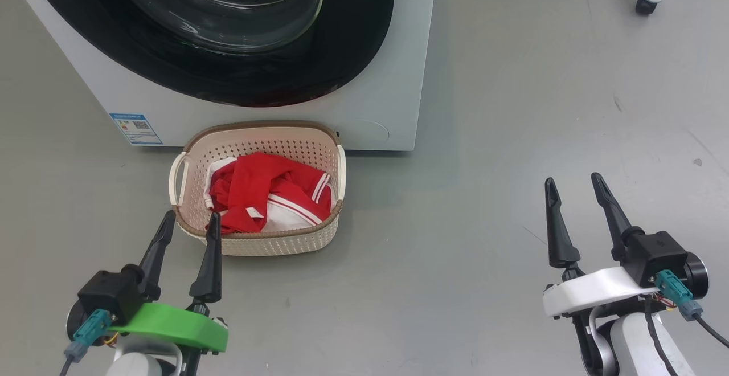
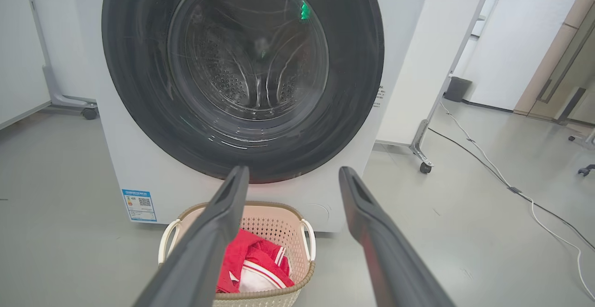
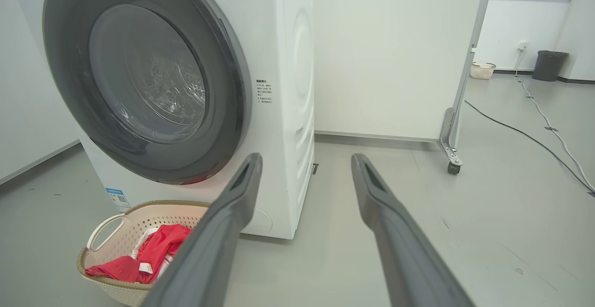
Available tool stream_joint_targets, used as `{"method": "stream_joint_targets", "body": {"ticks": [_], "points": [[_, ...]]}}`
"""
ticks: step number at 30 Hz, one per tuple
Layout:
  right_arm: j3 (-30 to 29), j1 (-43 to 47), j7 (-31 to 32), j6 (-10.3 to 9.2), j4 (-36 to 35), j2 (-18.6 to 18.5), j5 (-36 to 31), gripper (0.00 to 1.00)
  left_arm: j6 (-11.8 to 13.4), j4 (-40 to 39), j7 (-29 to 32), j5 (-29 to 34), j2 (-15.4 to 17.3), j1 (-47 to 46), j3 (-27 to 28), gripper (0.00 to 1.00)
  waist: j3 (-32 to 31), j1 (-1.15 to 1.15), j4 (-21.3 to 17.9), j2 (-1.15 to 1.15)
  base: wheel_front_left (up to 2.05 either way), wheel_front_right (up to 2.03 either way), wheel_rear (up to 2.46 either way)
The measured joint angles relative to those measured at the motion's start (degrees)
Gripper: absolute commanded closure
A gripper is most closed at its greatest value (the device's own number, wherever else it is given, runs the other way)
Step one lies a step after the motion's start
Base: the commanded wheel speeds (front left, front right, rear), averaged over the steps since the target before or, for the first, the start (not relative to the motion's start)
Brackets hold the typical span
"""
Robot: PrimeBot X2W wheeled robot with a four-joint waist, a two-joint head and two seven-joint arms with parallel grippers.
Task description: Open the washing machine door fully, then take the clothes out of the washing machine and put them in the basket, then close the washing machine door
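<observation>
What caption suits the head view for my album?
Red clothes in the basket before closed washing machine door; left gripper, right gripper open.

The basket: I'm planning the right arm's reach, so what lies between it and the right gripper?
Bare grey floor is all that lies between the basket and the right gripper, which is open and holds nothing. The head view shows this stretch.

Clothes in basket — before washing machine

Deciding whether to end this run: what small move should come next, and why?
Probably just park both arms: the washing machine door looks shut flush on the washing machine, the clothes lie in the basket, and the left gripper and right gripper stand open, empty.
</observation>
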Motion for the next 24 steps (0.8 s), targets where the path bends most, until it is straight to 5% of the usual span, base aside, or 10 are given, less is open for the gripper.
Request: {"method": "stream_joint_targets", "body": {"ticks": [24], "points": [[-1.1, 0.1, 0.0, -0.43, -0.2, 0.2, -0.6, 0.0, 0.0, -1.1, 0.0, -1.9, 0.3, 0.0, -0.7, 0.0, -0.1, 0.0, 0.0, 0.0, 0.0, 0.0, 0.0]]}}
